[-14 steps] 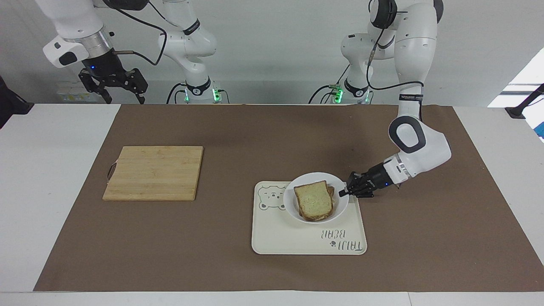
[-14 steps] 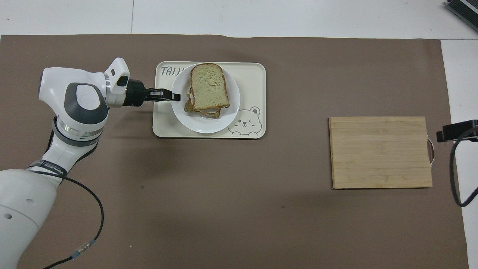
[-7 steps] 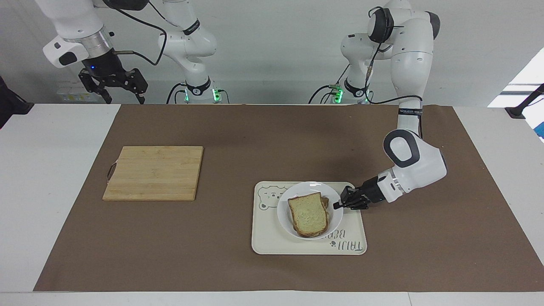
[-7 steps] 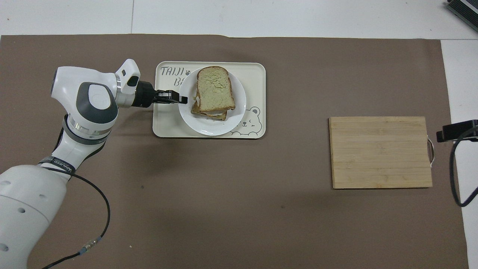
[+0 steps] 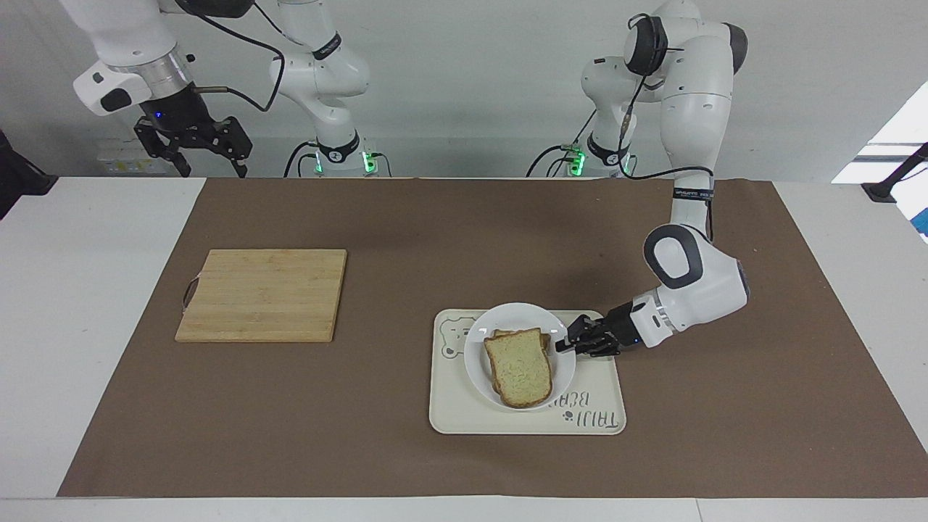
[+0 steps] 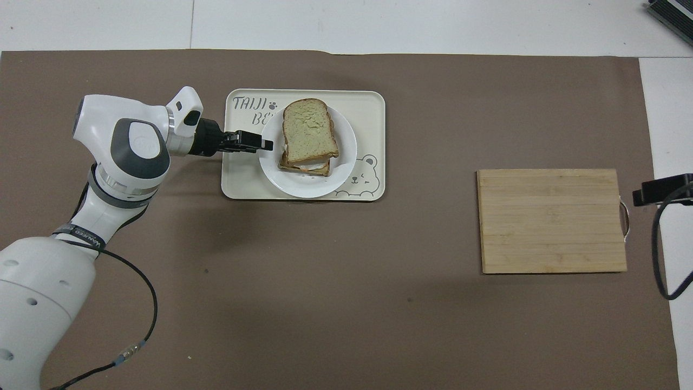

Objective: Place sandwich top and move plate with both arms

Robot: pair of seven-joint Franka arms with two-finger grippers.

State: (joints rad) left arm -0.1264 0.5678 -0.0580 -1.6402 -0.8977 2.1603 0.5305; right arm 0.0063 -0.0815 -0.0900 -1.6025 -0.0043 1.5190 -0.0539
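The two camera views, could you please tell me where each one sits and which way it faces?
Facing view: high across the table, looking at the robots; both arms show, left gripper at the plate, right gripper raised, waiting.
Overhead view: above the robots' end, looking steeply down; only the left arm shows fully.
Shared: plate, sandwich top, tray, cutting board, half a turn apart.
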